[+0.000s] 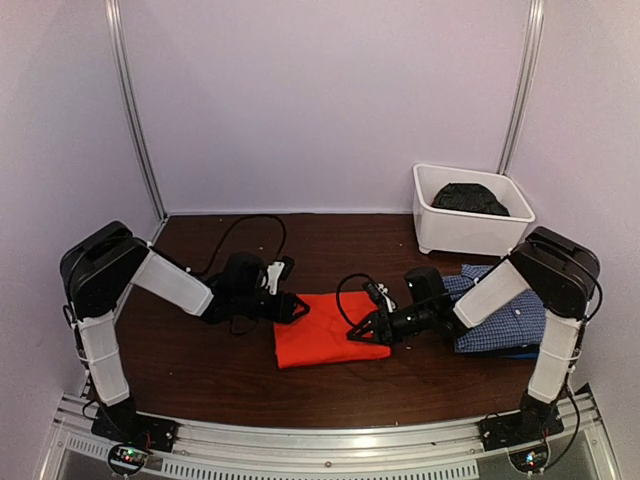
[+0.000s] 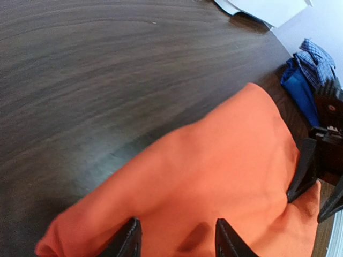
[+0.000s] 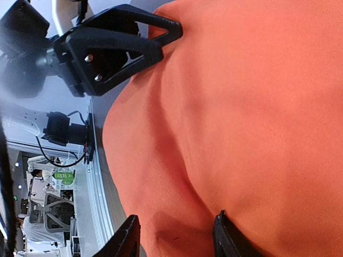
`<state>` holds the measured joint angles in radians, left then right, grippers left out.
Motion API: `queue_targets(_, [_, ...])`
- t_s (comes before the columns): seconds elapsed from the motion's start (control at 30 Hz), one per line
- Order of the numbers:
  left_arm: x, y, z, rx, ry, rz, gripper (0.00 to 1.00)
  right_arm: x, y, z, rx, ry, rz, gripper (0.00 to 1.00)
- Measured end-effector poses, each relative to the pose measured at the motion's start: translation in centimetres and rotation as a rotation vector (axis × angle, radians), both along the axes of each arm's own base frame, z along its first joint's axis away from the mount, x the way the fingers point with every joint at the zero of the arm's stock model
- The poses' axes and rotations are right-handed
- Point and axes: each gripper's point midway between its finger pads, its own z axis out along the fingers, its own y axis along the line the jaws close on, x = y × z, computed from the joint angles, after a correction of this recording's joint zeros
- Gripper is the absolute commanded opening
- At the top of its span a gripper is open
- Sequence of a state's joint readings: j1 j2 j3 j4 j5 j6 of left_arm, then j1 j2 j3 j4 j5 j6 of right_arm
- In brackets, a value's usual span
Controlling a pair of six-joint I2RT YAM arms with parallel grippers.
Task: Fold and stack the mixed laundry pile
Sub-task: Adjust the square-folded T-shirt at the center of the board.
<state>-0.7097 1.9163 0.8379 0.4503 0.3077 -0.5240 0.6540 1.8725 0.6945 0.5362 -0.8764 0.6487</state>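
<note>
At worktop centre, bright orange cloth T-shirt [image 1: 318, 335] lies folded; left gripper [image 1: 298, 308] and right gripper [image 1: 360, 332] fingers stand parted, empty; stacking onto blue-checked collared shirt [image 1: 505, 318] likely remains.

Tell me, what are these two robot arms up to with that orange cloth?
They are folding laundry. The orange T-shirt lies flat on the table, with the left hand at its left edge and the right hand at its right edge, both with fingers open over the cloth. A checked shirt lies folded to the right, and a white tub at the back holds a dark garment.
</note>
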Motion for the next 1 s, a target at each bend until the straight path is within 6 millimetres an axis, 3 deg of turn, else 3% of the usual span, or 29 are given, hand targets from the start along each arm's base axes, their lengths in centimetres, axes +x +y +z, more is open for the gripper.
queue_targets(0.17, [3.5,1.6,-0.3,-0.018,0.005,0.064,0.47,0.7,0.2,0.3,0.071,-0.022,-0.016,0.48])
queue_targets(0.33, [4.6,2.3,0.7,-0.012,-0.033,0.062,0.49,1.2,0.4,0.8,0.093,-0.021,-0.031,0.48])
queue_targets(0.43, [3.1,3.2,3.0,0.002,-0.071,0.038,0.51,1.2,0.2,2.8,0.091,-0.021,-0.04,0.5])
queue_targets(0.5, [1.5,2.9,6.1,-0.014,-0.126,0.009,0.52,1.1,0.1,6.0,0.12,-0.064,-0.045,0.5])
queue_targets(0.6, [-2.6,0.2,10.9,-0.089,-0.207,-0.088,0.52,0.5,0.2,10.8,0.188,-0.145,-0.038,0.5])
queue_targets(0.67, [-5.8,-1.9,11.9,-0.14,-0.212,-0.162,0.52,0.0,0.5,12.3,0.217,-0.16,-0.029,0.5])
queue_targets(0.77, [-9.3,-3.2,9.6,-0.183,-0.125,-0.227,0.51,-0.9,1.6,11.4,0.217,-0.11,-0.01,0.5])
queue_targets(0.9, [-10.2,-3.0,3.5,-0.172,0.045,-0.191,0.51,-1.6,2.9,7.5,0.193,0.013,-0.008,0.49])
queue_targets(1.0, [-10.3,-2.5,0.3,-0.175,0.13,-0.148,0.5,-1.8,3.0,4.5,0.169,0.088,-0.022,0.48])
